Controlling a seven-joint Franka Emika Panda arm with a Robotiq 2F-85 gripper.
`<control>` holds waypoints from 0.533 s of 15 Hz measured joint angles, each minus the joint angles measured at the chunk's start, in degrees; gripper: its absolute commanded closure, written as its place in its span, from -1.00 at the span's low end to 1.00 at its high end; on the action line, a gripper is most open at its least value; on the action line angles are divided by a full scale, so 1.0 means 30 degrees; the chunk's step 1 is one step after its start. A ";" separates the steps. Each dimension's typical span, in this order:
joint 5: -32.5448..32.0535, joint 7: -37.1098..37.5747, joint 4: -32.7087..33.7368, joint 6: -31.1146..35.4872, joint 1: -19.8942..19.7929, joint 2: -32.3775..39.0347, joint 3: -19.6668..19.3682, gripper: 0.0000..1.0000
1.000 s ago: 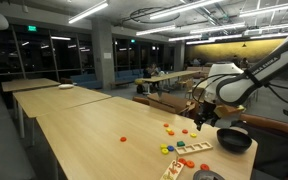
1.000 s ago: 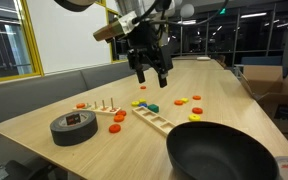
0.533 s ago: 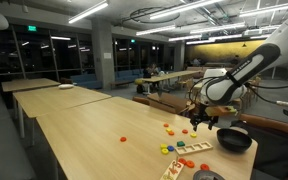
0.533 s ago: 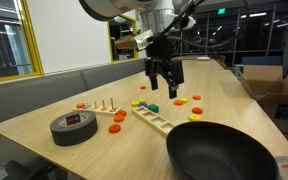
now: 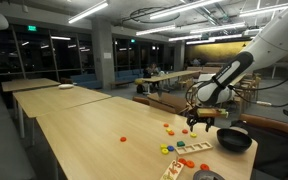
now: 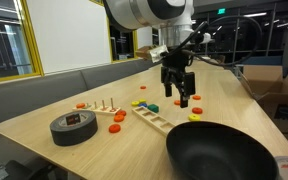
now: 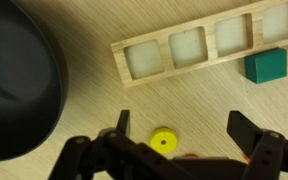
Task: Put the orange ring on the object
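While our arm [image 6: 156, 14] reaches down over the surface [image 6: 134, 150], our tool [image 6: 180, 100] is spread wide, holding nothing, above a yellow ring [image 7: 163, 142].

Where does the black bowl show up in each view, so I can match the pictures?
In an exterior view: the black bowl sits low at the right.
In an exterior view: it fills the lower right foreground.
Wrist view: along the left edge, cut off.
Shared landmark: the wooden compartment tray beside it.
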 measured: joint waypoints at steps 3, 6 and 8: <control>0.0621 0.0298 0.0757 0.0000 0.0121 0.1097 -0.0165 -1.00; 0.1482 0.0566 0.1710 0.0010 0.0252 0.2370 -0.0266 -1.00; 0.2144 0.0639 0.2865 0.0032 0.0311 0.3810 -0.0390 -1.00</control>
